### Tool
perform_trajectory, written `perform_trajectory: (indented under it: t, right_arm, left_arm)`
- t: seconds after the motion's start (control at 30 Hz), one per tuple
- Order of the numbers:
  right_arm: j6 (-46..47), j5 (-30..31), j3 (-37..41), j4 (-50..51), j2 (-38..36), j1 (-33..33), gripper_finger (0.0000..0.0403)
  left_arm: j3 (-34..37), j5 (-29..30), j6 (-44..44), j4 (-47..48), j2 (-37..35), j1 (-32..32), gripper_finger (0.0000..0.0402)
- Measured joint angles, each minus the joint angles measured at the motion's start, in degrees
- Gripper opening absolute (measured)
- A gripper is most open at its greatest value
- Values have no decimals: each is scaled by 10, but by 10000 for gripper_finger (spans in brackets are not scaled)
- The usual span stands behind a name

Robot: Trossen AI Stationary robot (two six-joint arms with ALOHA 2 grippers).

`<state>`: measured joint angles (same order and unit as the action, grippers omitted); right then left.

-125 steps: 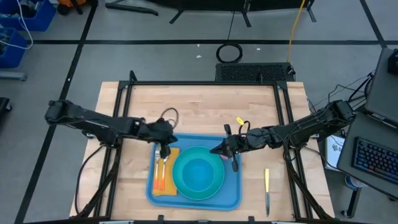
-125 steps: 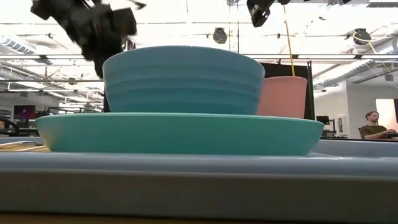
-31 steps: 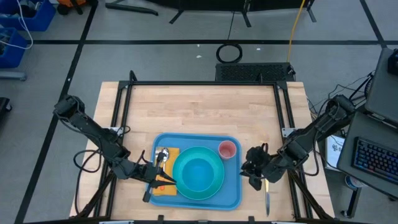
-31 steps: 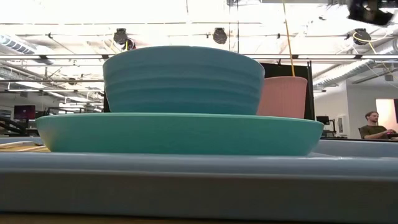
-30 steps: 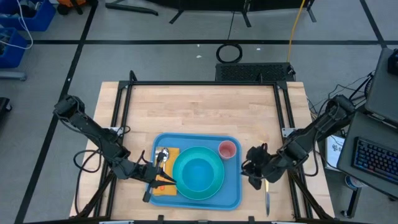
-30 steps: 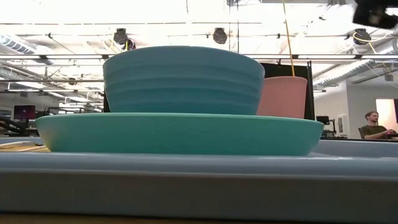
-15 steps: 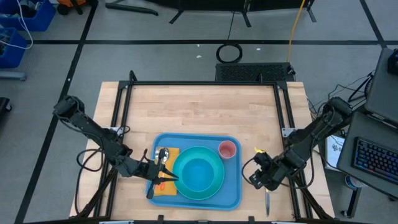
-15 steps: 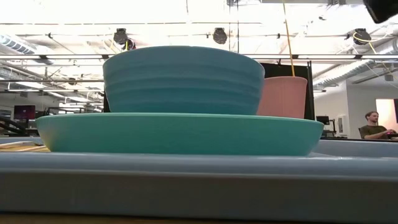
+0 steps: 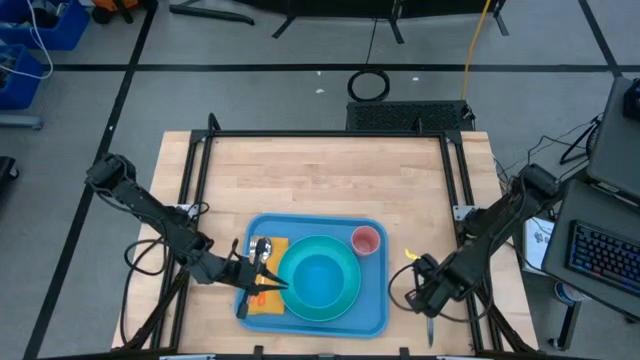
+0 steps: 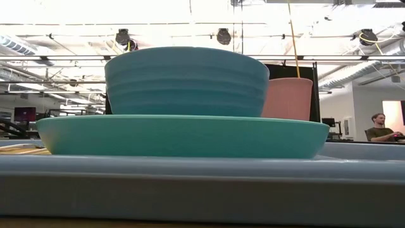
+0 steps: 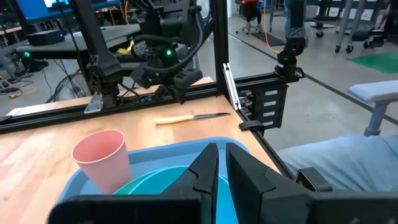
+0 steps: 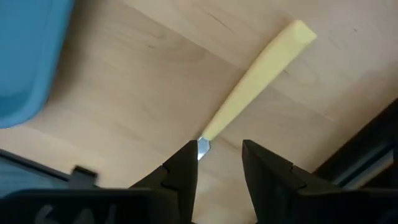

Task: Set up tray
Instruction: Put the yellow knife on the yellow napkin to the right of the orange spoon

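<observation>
Blue tray point(image 9: 375, 318) sits at the near middle of the wooden table point(image 9: 330, 180), between the two grippers. Right gripper point(image 9: 424, 300) hangs low over bare wood just off the tray's right edge, above a yellow-handled knife point(image 12: 258, 78) that lies on the table apart from the tray. In the right wrist view its fingers point(image 12: 180, 171) stand spread, nothing between them, the knife's handle-to-blade joint showing in the gap; whether the tips touch the wood cannot be told. A corner of the tray shows beside it in that view. Right arm reaches in from the table's right side, bent at the elbow, forearm angled toward the near edge. Left gripper point(image 9: 243, 295) is over the tray's left end, above the orange napkin point(image 9: 268, 300). Left wrist view shows its fingers point(image 11: 205, 171) nearly pressed together with only a thin slit between, holding nothing visible. Left arm comes from the far left, folded at the elbow, forearm running low toward the tray. On the tray: a round turquoise plate point(image 9: 345, 300) with a blue bowl point(image 9: 318, 278) standing on it, a pink cup point(image 9: 366, 240) upright in the far right corner, and the napkin along the left side with cutlery point(image 9: 260, 252) on it, partly hidden by the left gripper. Low view shows the bowl stacked on the plate, the cup behind to the right, and a person point(image 10: 380, 126) seated far off in the room.
</observation>
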<state>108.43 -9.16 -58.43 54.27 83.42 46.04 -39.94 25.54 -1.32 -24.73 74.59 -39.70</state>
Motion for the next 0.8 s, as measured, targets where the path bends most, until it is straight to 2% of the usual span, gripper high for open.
perform_trajectory:
  t: [0.4, 0.63, 0.8]
  right_arm:
    - [6, -1, 4, -5, 23, 5, 139]
    - [20, -7, 70, -107, 24, 6, 141]
    - [37, -35, 92, -104, 24, 12, 141]
  left_arm:
    - [0, 0, -1, 2, 0, 0, 37]
    - [0, 0, -3, 6, 0, 0, 37]
    - [0, -1, -4, 6, 0, 0, 37]
